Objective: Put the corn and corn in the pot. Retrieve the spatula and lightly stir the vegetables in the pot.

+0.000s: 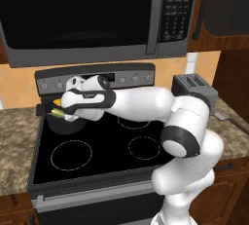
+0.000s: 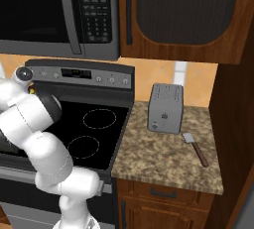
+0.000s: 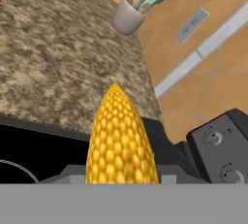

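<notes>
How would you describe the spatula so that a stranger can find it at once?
Start at the silver toaster on the granite counter right of the stove. The spatula lies flat just right of it, apart from it: the counter's one slim tool, with a grey blade and a brown handle.

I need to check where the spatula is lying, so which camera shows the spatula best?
The right base view: the spatula lies in plain sight on the counter, right of the toaster, its pale blade toward the wall and dark handle toward the front edge. I can make it out at the right edge of the left base view, but not in the hand view.
</notes>
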